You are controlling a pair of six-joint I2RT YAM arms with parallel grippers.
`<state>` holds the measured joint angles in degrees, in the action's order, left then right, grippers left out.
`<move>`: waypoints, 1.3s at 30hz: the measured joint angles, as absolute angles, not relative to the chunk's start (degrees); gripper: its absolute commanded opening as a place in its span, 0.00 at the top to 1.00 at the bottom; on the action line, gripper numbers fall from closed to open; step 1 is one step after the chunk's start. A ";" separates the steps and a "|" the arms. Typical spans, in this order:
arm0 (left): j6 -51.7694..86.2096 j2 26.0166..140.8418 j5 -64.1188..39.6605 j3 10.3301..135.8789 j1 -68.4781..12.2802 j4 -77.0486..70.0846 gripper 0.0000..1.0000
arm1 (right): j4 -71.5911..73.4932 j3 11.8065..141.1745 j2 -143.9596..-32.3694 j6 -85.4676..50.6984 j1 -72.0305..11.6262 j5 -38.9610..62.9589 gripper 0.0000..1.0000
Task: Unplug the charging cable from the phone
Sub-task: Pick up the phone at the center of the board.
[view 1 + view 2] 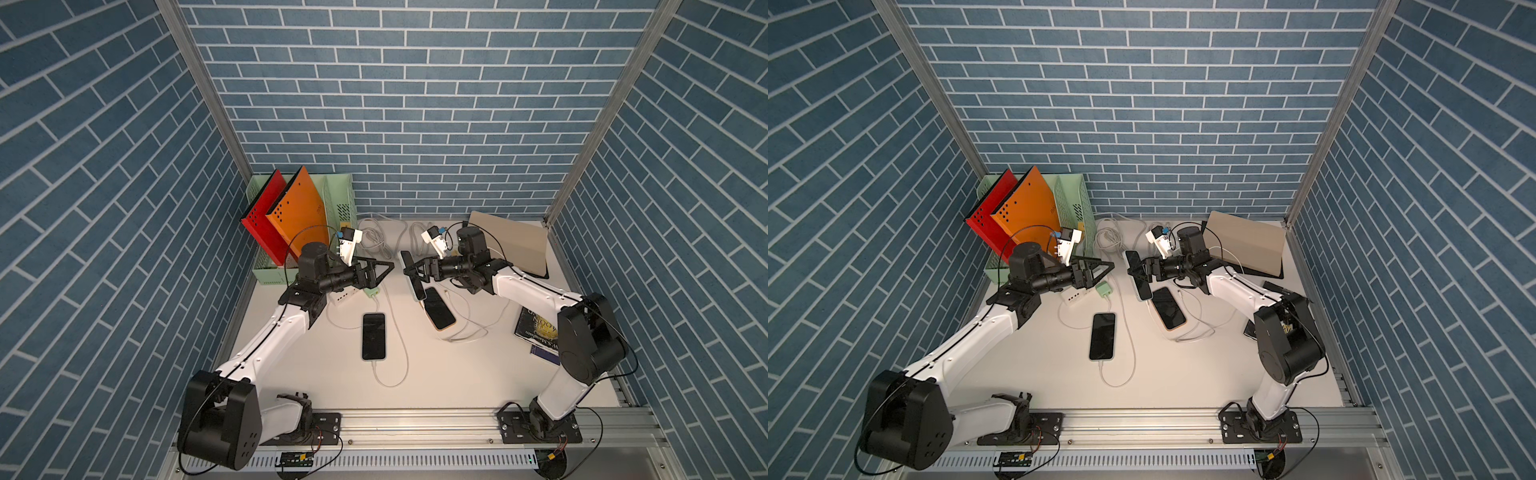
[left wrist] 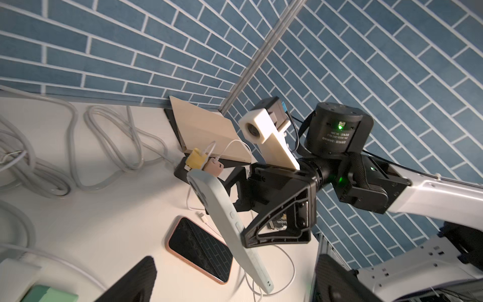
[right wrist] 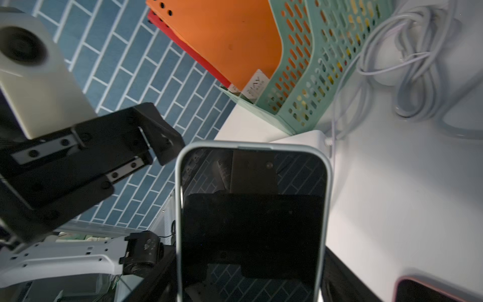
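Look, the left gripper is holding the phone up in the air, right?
Not quite. It is the right gripper that is holding the phone up in the air. The left gripper is open and holds nothing. The left wrist view shows the right gripper's fingers clamped on the phone.

The left arm [image 1: 266, 334] and the right arm [image 1: 525, 291] have white shells, black joint housings and thin black cables. The black left tool [image 1: 382, 272] carries a white camera block [image 1: 348, 246].
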<state>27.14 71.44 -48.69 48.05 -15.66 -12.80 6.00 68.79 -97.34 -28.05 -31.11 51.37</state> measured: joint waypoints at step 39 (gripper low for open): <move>20.10 77.89 -58.37 55.07 -31.92 -14.63 0.00 | 76.38 57.60 -93.19 -67.31 -28.23 75.50 0.83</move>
